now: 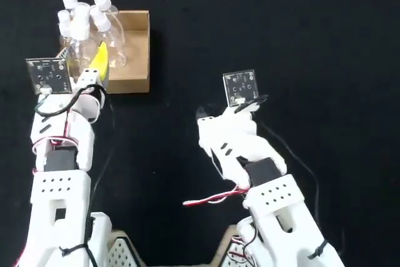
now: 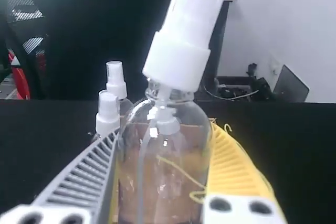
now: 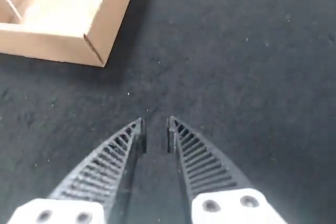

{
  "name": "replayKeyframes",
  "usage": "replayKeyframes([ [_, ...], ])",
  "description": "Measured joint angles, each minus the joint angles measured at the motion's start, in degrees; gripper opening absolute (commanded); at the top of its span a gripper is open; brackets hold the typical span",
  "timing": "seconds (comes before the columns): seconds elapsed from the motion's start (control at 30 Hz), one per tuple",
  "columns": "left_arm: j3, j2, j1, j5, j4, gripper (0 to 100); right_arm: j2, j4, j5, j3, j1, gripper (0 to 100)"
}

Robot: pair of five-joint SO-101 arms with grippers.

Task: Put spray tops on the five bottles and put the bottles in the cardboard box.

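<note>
- At 10 o'clock on the black table (image 1: 312, 60), high view: cardboard box (image 1: 134, 84), open side up.
- Left tool (image 2: 164, 135): grey and yellow fingers clamped on a clear bottle (image 2: 163, 171) at the box's 7 o'clock corner. Its white spray top (image 2: 184, 35) sits tilted on the neck.
- Other spray-topped bottles (image 1: 109, 35): grouped along the box's 9 o'clock side, just beyond the held one.
- Right tool (image 3: 155, 129): near the table's centre, at 4 o'clock from the box and well apart from it. Jaws narrow, nothing between them.
</note>
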Motion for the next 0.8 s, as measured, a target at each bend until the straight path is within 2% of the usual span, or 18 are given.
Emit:
replayKeyframes([
  [0.27, 4.4, -2.7, -3.1, 0.0, -1.1, 9, 0.0, 0.0, 0.0, 0.0, 0.0, 7.4],
  [0.37, 7.1, -3.5, -4.1, 0.0, -8.3, 9, 0.0, 0.0, 0.0, 0.0, 0.0, 7.4],
  [0.6, 14.1, 1.9, -2.7, 0.0, -32.9, 9, 0.0, 0.0, 0.0, 0.0, 0.0, 7.4],
  [0.8, 11.0, 14.0, -1.1, 0.0, -41.6, 9, 0.0, 0.0, 0.0, 0.0, 0.0, 7.4],
])
